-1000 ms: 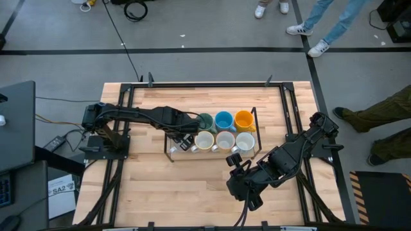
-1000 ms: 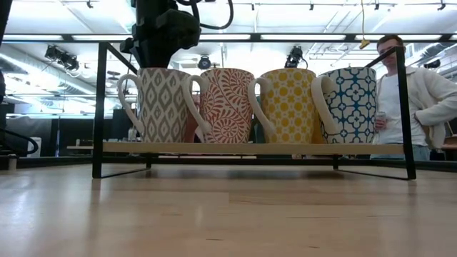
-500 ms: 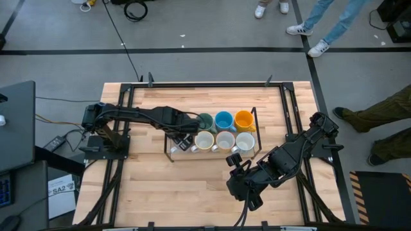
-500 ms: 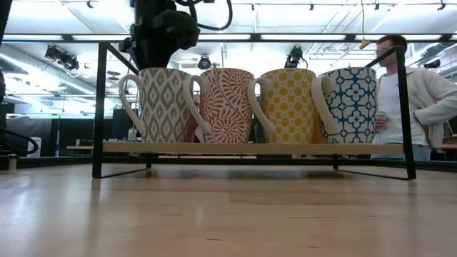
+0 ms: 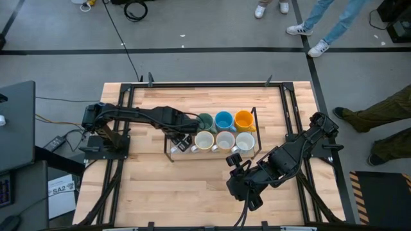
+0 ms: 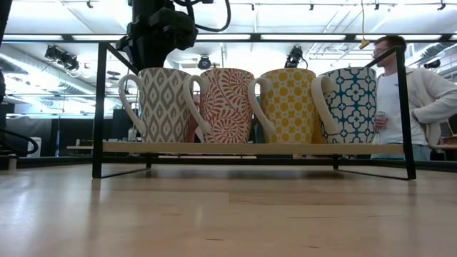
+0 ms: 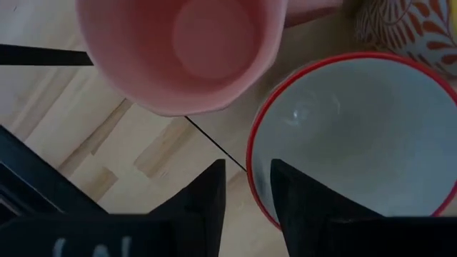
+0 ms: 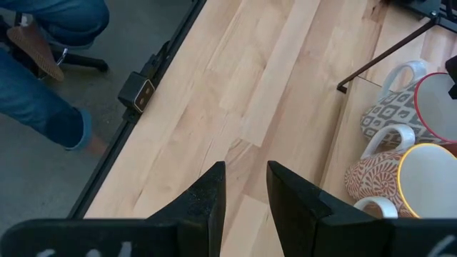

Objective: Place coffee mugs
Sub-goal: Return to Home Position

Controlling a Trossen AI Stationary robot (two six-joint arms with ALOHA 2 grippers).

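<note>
Coffee mugs (image 6: 225, 106) standing upright, mouths up, in two rows on the black wire shelf (image 6: 235, 148) at mid-table, the front row's handles toward the left arm's side; left gripper (image 7: 248, 168) narrowly parted, empty, just above the grey-white end mug (image 6: 166, 106); right gripper (image 8: 246, 168) likewise, over the tabletop (image 8: 235, 86), well apart.

Four cameras around one bench

The high camera looks straight down on the whole bench (image 5: 192, 186) and some floor (image 5: 192, 64). The low one sits at bench height, close to the shelf (image 6: 250, 148), and looks level across it. The left wrist camera looks down into two mugs (image 7: 178, 50) from very near. The right wrist camera looks from farther off, over bench and floor. All four see the mugs.
</note>
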